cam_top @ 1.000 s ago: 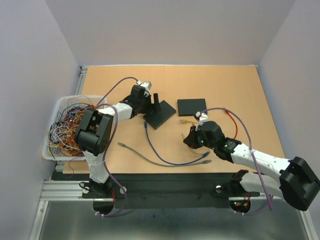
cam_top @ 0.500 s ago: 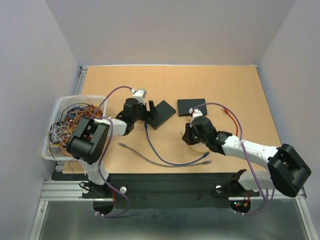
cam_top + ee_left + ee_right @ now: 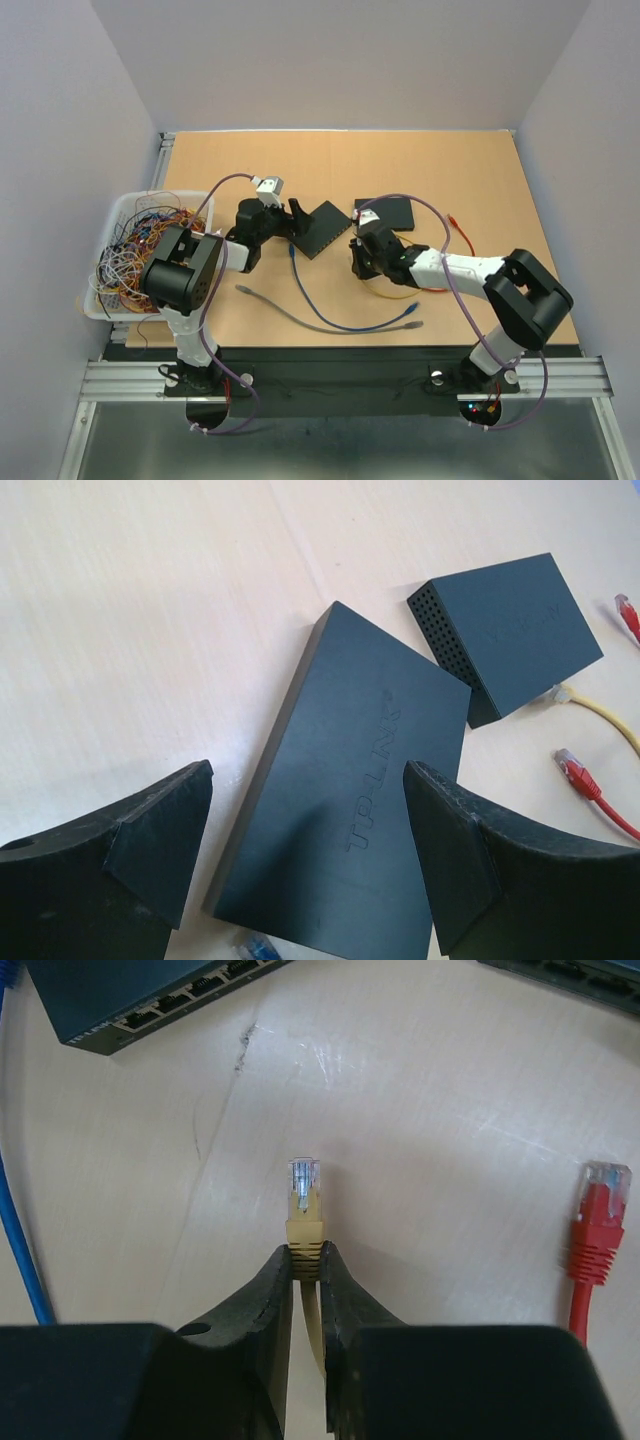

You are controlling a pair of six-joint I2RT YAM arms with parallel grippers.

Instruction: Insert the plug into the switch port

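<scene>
Light wooden surface [image 3: 450,170], walled in pale grey on three sides. Your stock at this moment:

1. Switch [image 3: 350,820]: black, flat, lying askew near the centre. Its port row shows at the upper left of the right wrist view.
2. Second switch [image 3: 510,630]: black, just right of the first and apart from it.
3. Yellow plug [image 3: 304,1195], the task's piece: your right tool [image 3: 305,1260] pinches it at the boot, jaws narrow around it. The clear tip points across bare wood between the two switches, well short of any port.
4. Your left tool [image 3: 305,830]: spread wide and holding nothing. The first switch lies below and between its fingers; whether they touch it you cannot tell.
5. Red plug [image 3: 598,1225]: loose on the surface, just right of the yellow one.
6. Blue cable [image 3: 292,255] and grey cable [image 3: 262,300]: loose, toward the near edge.
7. White bin [image 3: 125,200]: filled with tangled wires, at the left edge.
</scene>
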